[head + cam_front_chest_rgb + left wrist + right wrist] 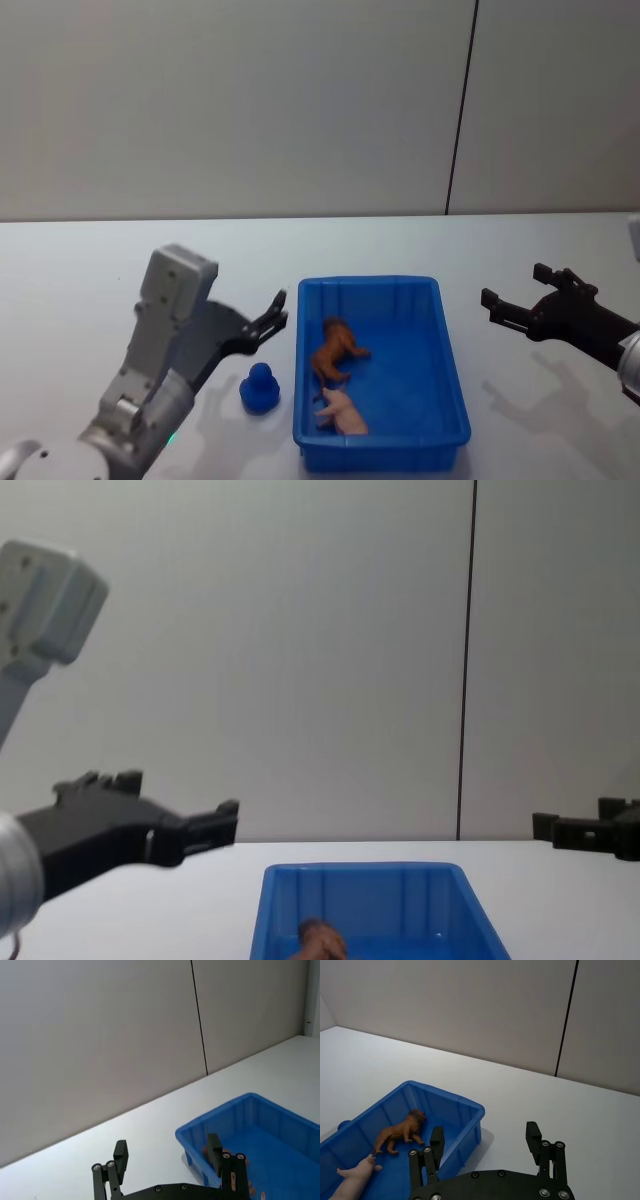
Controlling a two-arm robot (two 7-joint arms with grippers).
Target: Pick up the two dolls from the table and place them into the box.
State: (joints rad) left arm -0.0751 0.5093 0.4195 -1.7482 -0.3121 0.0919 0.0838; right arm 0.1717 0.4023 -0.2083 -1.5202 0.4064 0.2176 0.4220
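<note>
Tabletop (80, 260): white, carries the box + one stray toy.
Box (452, 365): sits between the two end effectors, inboard of each.
L end effector (277, 312): fingers spread wide, nothing in them. Hovers above tabletop w/ tips pointing at the box's left rim, close but not touching.
R end effector (512, 283): also wide open + empty, hovers off the box's right side, a bit further off than L.
Brown doll (337, 350): inside box on its floor, just across the rim from the L tips.
Pink doll (342, 412): inside box too, right beside the brown one, on the side nearer the robot. Touching or just apart, can't tell.
Small blue toy (260, 387): on tabletop outside box, lower than the L fingertips and back toward the robot, near the box wall.

Read: both dolls are in, so task looks done. Step in hand = clear out.

How to do it well, imo:
- Lift both arms up first, then pull back.
- L tips are close to the rim, so no sideways sweep or it nudges the box.
- Jaws open for the retreat, no reason to close near anything.
- Watch the blue toy under the L arm on the way back. It's not one of the 2 dolls, so leave it and don't drag it.
- R has free room, straight back is fine.
</note>
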